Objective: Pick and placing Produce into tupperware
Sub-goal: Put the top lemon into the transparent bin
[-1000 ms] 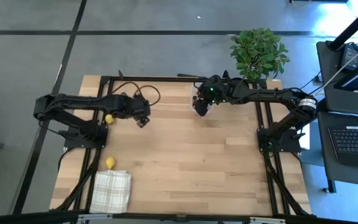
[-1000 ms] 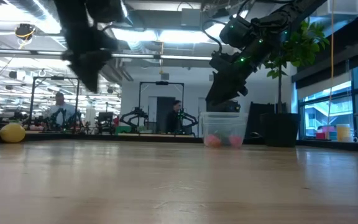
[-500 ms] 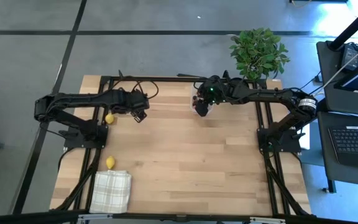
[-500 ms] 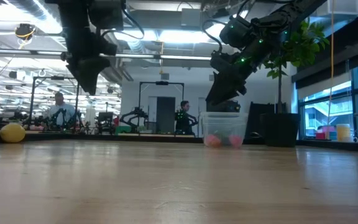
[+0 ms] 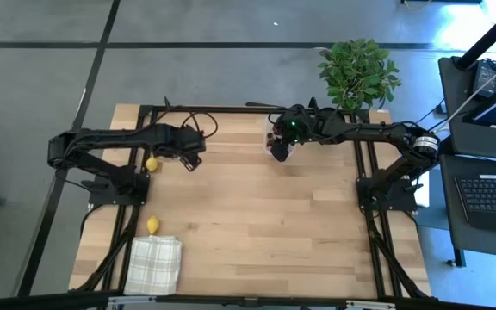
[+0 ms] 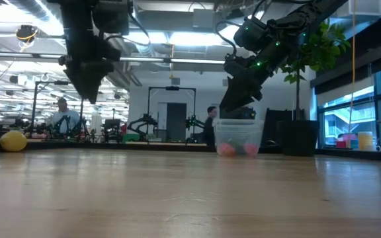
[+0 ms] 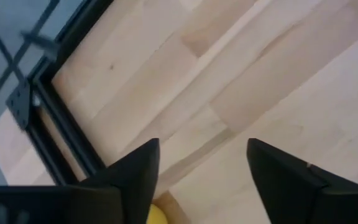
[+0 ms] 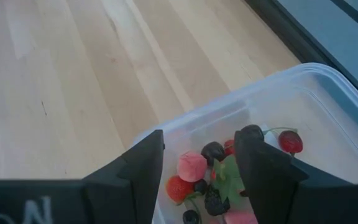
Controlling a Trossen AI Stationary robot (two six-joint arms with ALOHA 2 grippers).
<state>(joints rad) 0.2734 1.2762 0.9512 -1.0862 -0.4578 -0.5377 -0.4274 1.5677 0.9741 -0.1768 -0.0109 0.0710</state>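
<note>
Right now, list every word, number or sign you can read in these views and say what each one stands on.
"6N", or something close to it: pale marks on the dark body of the right pincer, cut off at the edge of the right wrist view, so the reading is uncertain.
No other text is readable: nothing on the tupperware, the table or the checked cloth, and the room behind the table is too blurred.

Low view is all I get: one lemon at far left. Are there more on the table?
Observer: Two. From above, one lemon lies near the left gripper, a second lemon beside the checked cloth.
Operator: Left gripper holding anything?
Observer: No. Its wrist view shows open fingers, table between, a lemon's edge at the bottom.
Operator: What's in the tupperware?
Observer: Right wrist view: strawberries and dark berries in the tupperware, below the right gripper.
</note>
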